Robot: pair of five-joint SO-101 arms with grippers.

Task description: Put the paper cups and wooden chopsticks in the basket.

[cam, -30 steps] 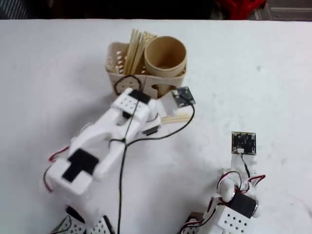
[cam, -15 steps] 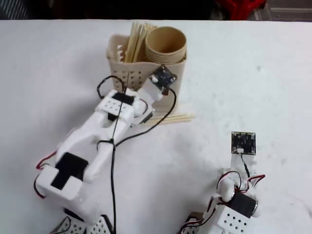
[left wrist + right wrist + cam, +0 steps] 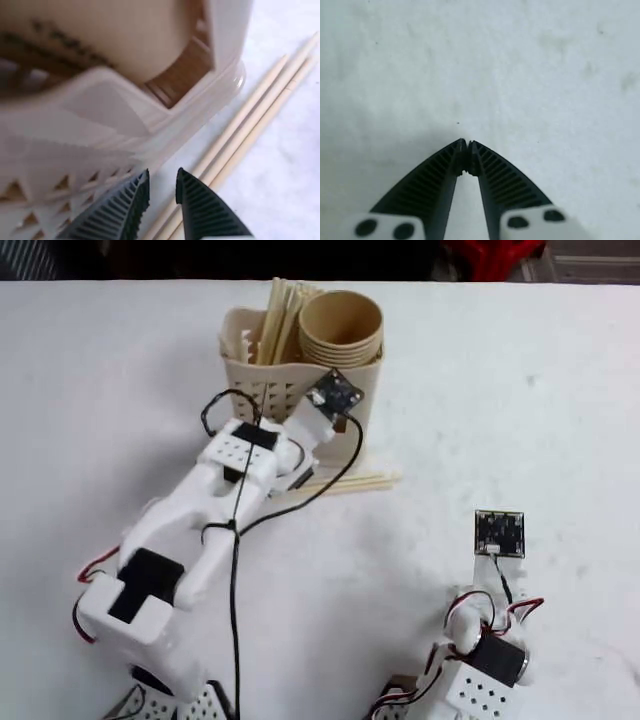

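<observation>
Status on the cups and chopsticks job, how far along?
Done: the paper cups sit stacked in the basket, with a chopstick bundle standing beside them. In hand: nothing. The left gripper, slightly open, is low by the basket's base at the loose chopsticks. Left: those loose chopsticks, lying on the table. The right gripper is shut over the table.

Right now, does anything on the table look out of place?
Yes. A few loose chopsticks lie flat on the table beside the basket, outside it, while the other chopsticks and the paper cups stand inside. The left gripper is right by them.
</observation>
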